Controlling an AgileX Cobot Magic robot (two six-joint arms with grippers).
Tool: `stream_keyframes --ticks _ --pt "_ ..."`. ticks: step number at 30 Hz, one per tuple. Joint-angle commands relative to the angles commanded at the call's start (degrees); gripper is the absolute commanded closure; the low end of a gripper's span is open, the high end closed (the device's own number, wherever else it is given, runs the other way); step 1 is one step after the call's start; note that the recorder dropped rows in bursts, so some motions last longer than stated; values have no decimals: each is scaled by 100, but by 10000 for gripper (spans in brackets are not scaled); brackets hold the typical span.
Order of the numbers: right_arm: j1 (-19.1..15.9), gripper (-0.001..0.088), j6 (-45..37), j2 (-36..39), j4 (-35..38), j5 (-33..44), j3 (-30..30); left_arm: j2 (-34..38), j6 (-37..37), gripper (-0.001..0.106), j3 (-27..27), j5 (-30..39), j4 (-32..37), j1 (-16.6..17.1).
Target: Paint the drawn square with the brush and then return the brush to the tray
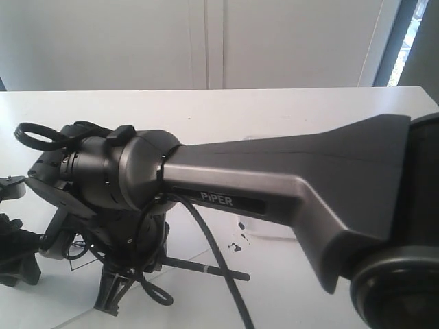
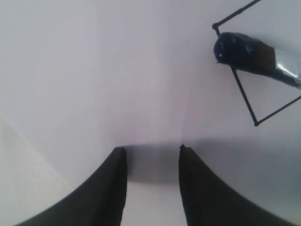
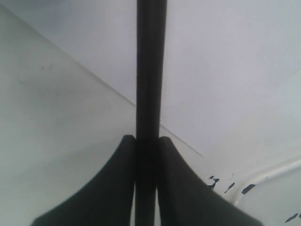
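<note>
My right gripper (image 3: 147, 137) is shut on the brush's black handle (image 3: 150, 70). In the exterior view this gripper (image 1: 115, 289) points down at the paper on the left, and the handle (image 1: 212, 269) sticks out to its right. The left wrist view shows the brush's paint-clotted tip (image 2: 235, 49) and silver band lying across one corner of the drawn square (image 2: 245, 99), whose interior looks white. My left gripper (image 2: 152, 148) is open, its tips down at the white paper beside the square. A curved bit of the tray's rim (image 3: 277, 173) shows in the right wrist view.
Dark paint spatters (image 1: 240, 241) mark the white table near the tray. The right arm's long grey link (image 1: 288, 178) fills the middle of the exterior view and hides most of the tray. My left gripper (image 1: 15, 264) sits at the far left edge.
</note>
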Motion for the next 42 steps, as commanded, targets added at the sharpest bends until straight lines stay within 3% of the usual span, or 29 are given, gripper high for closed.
stream_keyframes --ticks 42 --pt "0 868 317 115 -206 0 31 0 -42 624 0 -25 0 0"
